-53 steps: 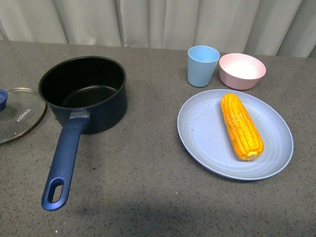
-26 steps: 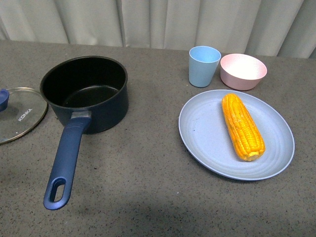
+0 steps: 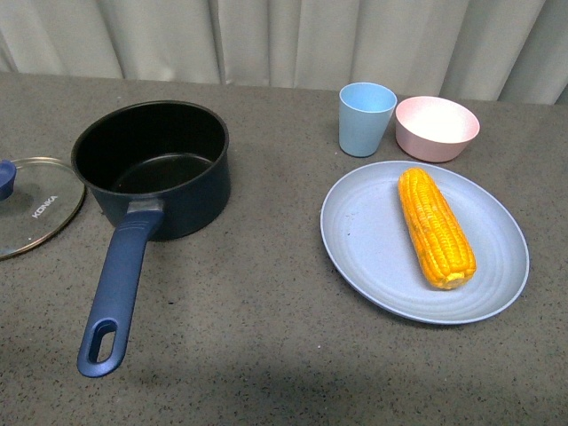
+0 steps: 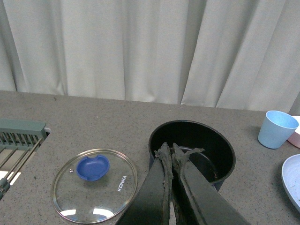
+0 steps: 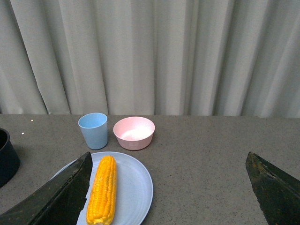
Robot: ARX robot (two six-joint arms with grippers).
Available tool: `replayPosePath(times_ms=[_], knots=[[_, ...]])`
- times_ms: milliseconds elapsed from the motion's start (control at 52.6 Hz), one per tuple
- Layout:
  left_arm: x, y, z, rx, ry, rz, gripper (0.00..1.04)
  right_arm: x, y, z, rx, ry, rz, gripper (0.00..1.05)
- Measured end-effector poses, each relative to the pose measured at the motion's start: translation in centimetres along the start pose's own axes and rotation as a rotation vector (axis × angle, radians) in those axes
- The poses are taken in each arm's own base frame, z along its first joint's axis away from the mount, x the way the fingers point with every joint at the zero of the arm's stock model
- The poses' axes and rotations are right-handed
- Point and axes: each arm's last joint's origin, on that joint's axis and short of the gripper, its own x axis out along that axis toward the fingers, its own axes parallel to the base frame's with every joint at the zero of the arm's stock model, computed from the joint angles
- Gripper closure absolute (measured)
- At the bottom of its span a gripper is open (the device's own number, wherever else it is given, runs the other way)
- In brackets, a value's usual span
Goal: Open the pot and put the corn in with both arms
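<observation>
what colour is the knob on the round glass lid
Blue knob, clearest in the left wrist view.

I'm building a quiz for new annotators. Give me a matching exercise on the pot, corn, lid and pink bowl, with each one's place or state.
Things:
1 pot
2 corn
3 lid
4 pink bowl

Place or state:
A on the blue plate
B beside the blue cup
C knob up on the table
D black inside, uncovered

Pairs: 1-D, 2-A, 3-C, 4-B
</observation>
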Motion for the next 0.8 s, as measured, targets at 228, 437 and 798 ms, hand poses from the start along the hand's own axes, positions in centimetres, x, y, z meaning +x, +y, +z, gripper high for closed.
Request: replayPosePath(times_ms=[228, 437, 798], knots=[[-0.9, 0.0, 0.3, 0.000, -0.010, 0.000, 1.01, 0.0, 0.0, 0.0, 0.000, 0.000, 0.000, 0.09], [-1.6, 0.0, 0.5, 0.000, -0.015, 0.000, 1.01, 0.0, 0.0, 0.0, 0.000, 0.000, 0.000, 0.09], [-2.7, 0.0, 0.5, 0.000, -0.018, 0.000, 1.01, 0.0, 0.0, 0.0, 0.000, 0.000, 0.000, 0.09]])
